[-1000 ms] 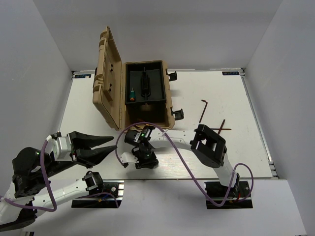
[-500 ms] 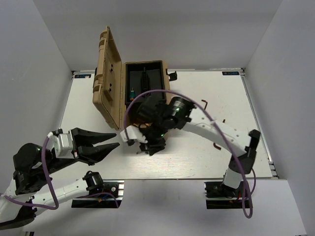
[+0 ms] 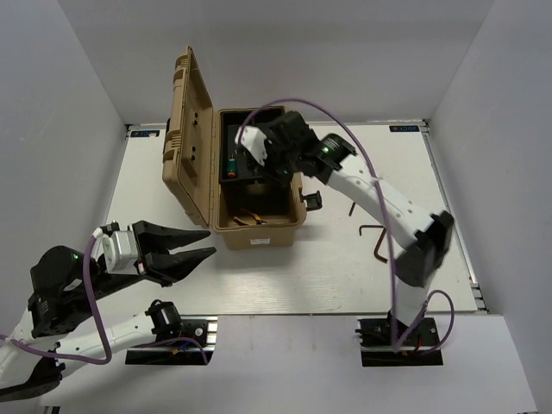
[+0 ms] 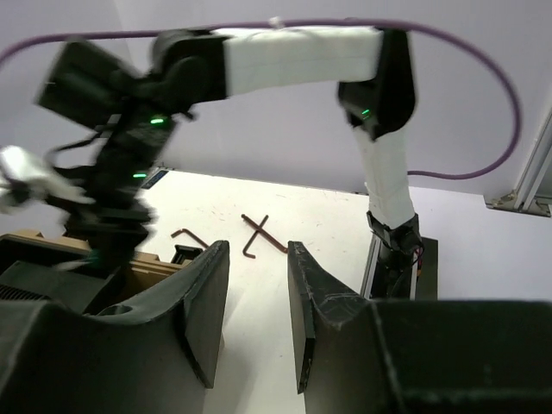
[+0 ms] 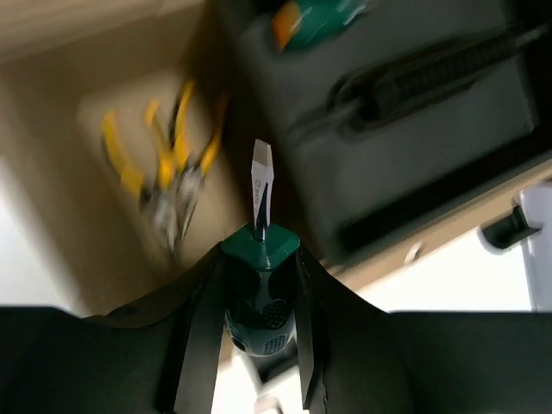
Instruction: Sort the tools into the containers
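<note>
My right gripper (image 5: 257, 285) is shut on a stubby green-handled screwdriver (image 5: 261, 259), blade pointing away. In the top view it (image 3: 274, 164) hovers over the open tan toolbox (image 3: 259, 237). Below it lie yellow-and-black pliers (image 5: 168, 172) in the box's lower compartment (image 3: 248, 217). A second green screwdriver with an orange end (image 3: 231, 164) rests in the black tray (image 3: 259, 142). Dark hex keys (image 3: 373, 229) lie on the table right of the box; a crossed pair (image 4: 263, 233) shows in the left wrist view. My left gripper (image 3: 197, 250) is open and empty, near the box's front left corner.
The toolbox lid (image 3: 188, 129) stands upright on the box's left side. Black latches (image 3: 310, 200) stick out on its right side. The right arm (image 3: 388, 207) arches over the table's middle right. White walls enclose the table on three sides.
My right arm has swung from the table in front of the toolbox up and over the box, carrying the screwdriver. My left gripper has barely moved.
</note>
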{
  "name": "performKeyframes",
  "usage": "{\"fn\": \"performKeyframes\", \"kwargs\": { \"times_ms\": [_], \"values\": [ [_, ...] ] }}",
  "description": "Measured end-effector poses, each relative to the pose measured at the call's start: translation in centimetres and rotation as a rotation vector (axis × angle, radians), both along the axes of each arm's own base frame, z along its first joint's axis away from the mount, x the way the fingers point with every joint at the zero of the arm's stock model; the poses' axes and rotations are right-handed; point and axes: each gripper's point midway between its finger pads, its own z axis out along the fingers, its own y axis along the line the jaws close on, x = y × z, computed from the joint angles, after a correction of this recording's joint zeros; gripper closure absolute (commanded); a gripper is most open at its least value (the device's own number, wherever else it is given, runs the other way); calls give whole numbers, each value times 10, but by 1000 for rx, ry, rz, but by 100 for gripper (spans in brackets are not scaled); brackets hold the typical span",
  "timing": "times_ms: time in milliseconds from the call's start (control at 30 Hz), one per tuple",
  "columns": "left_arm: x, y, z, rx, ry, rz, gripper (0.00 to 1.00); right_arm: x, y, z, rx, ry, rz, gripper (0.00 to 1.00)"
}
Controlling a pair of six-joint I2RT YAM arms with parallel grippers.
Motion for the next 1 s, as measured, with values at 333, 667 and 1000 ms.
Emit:
{"fn": "performKeyframes", "kwargs": {
  "times_ms": [333,667,1000],
  "values": [
    [5,-3,-17,43,47,14,79,96,70,-9,311,60,-170,100],
    [22,-28,-63,156,153,41,57,120,111,-41,464,242,-202,57],
    [43,-51,-95,262,244,91,51,120,104,-34,512,323,-172,35]
  ]
}}
